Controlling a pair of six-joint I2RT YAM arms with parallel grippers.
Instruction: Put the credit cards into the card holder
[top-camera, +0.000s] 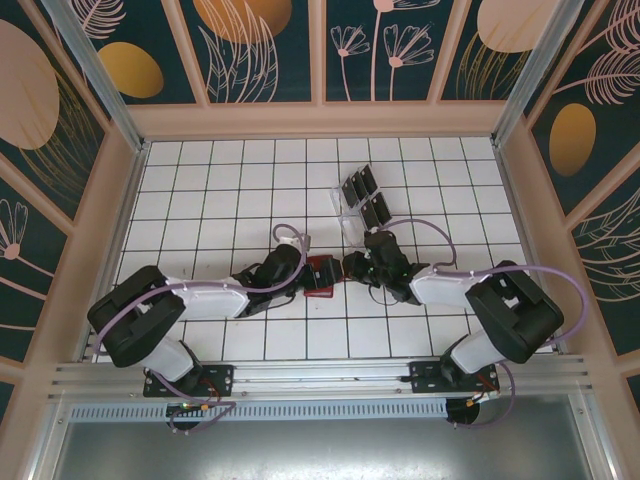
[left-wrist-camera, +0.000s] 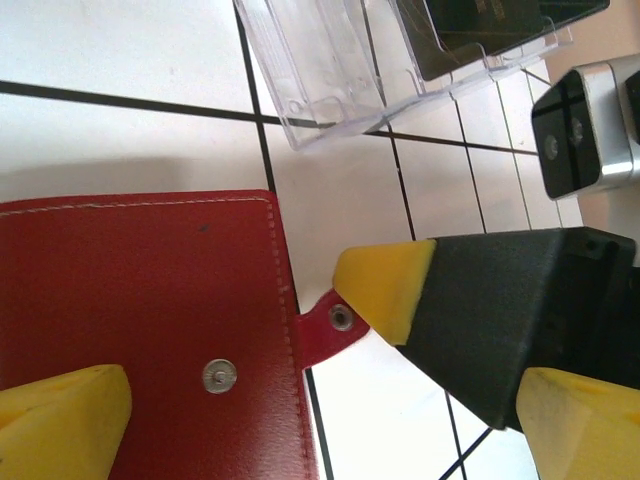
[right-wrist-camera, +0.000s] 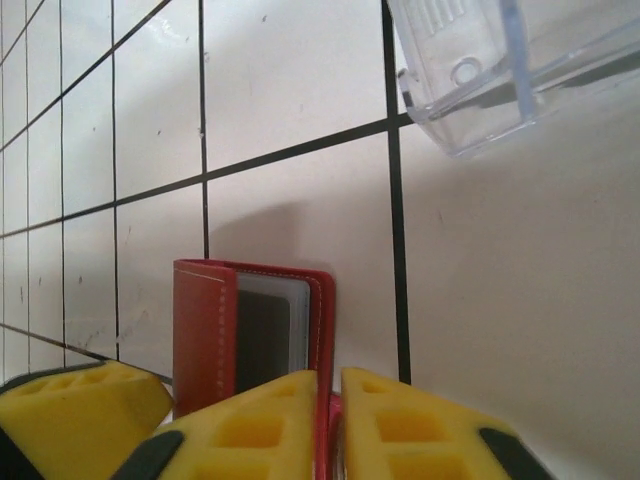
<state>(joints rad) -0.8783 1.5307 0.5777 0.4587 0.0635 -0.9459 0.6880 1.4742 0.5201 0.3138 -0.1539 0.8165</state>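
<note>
From the top camera, the card holder lies on the white tiled bench near the middle, between the two arms; the left claw meets it from the left and the right claw from the right; just beyond, a clear rack carries the black credit cards in its slots, apart from the card holder; in the left wrist view the left claw stands wide, its yellow fingertips on either side of the red card holder, gripping nothing; the holder's snap tab sticks out to the right, with a yellow fingertip of the right claw touching it; the clear rack sits farther off with a card in it; in the right wrist view the right claw is narrow, a thin red strip of the card holder pinched between its fingers; the holder stands slightly open, a grey-blue pocket showing inside
</note>
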